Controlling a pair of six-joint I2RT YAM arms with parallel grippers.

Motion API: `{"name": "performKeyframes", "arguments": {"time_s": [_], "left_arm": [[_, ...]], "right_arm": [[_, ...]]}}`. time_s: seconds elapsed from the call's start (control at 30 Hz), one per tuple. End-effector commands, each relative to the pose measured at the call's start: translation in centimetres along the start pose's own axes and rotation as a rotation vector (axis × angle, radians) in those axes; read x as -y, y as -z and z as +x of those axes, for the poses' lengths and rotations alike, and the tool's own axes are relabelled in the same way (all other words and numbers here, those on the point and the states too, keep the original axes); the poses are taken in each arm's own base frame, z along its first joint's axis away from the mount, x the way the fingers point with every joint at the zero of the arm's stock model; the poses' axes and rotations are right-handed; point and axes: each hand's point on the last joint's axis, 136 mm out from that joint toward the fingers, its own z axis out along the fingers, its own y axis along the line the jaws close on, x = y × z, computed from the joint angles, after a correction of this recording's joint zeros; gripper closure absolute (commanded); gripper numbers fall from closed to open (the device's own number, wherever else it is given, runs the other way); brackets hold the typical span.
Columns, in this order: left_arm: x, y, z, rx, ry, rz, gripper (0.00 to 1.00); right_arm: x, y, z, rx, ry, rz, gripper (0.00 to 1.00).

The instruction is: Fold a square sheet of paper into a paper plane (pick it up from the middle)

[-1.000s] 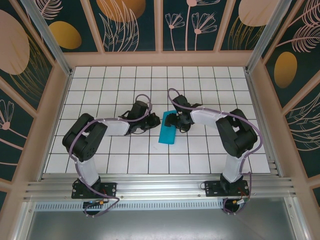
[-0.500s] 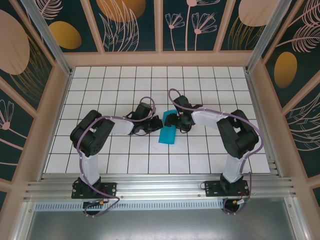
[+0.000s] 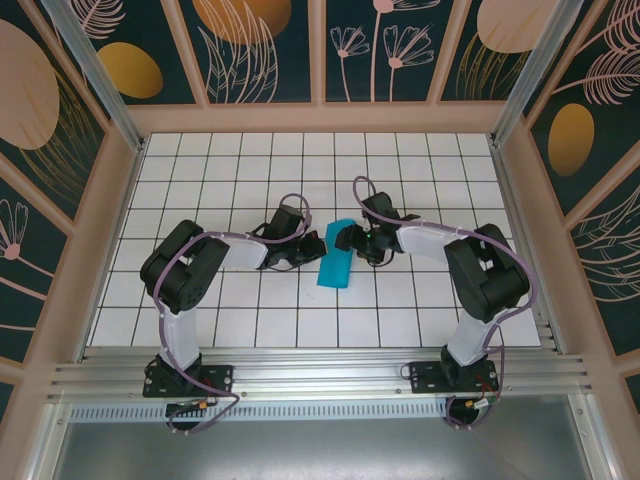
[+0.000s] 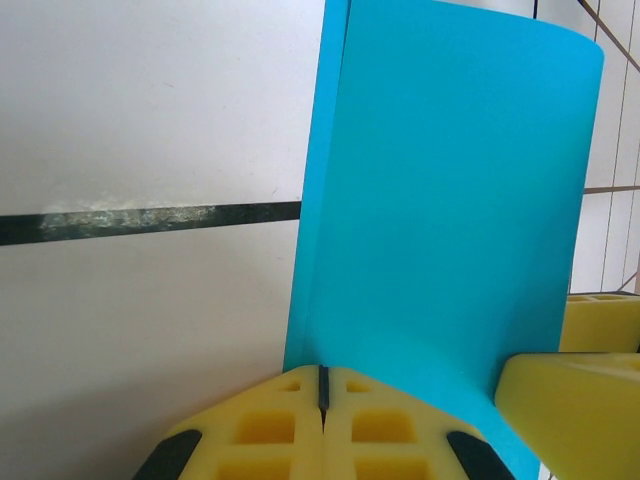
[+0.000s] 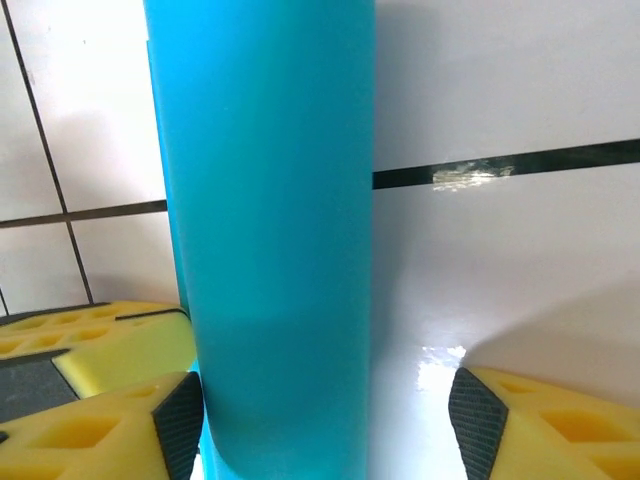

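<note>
The square sheet of paper (image 3: 333,268) is teal-blue and folded into a narrow strip, lying on the white tiles between the two arms. In the left wrist view the paper (image 4: 450,200) rises as a curved flap just beyond my left gripper (image 4: 322,385), which is shut with its yellow tips pressed together at the paper's near left corner; no teal shows between the pads. My right gripper (image 5: 325,430) is open and straddles the paper (image 5: 265,220), whose rolled fold lies against its left finger. From above, the left gripper (image 3: 313,246) and right gripper (image 3: 349,240) face each other across the strip near its middle.
White tiled floor (image 3: 250,170) with black grout lines surrounds the paper. Wooden-framed patterned walls (image 3: 320,60) enclose the cell, and a metal rail (image 3: 320,375) runs along the near edge. The right gripper's yellow fingers (image 4: 575,390) crowd the left wrist view's lower right.
The left gripper slid right up to the paper's edge, staying shut. The right arm's wrist and cable shifted slightly right, and its jaws narrowed a little around the fold.
</note>
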Motion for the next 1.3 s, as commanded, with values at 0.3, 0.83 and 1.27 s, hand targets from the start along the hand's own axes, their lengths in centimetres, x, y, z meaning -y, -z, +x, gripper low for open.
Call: {"name": "performKeyframes", "arguments": {"time_s": [0.3,0.83,1.27], "left_arm": [[0.0,0.4,0.1,0.01,-0.006,-0.02,0.88],[0.6,7.1,-3.9,0.305,0.005,-0.143,0.66],[0.8,6.2,-3.6,0.27,-0.004,-0.129,0.67]], "right_arm": [[0.9,0.0,0.2,-0.007,0.034,0.009,0.5],[2.8,-1.1,0.2,-0.039,0.05,0.132,0.47],[4.7,-2.0,0.9,-0.08,0.069,0.225,0.44]]}}
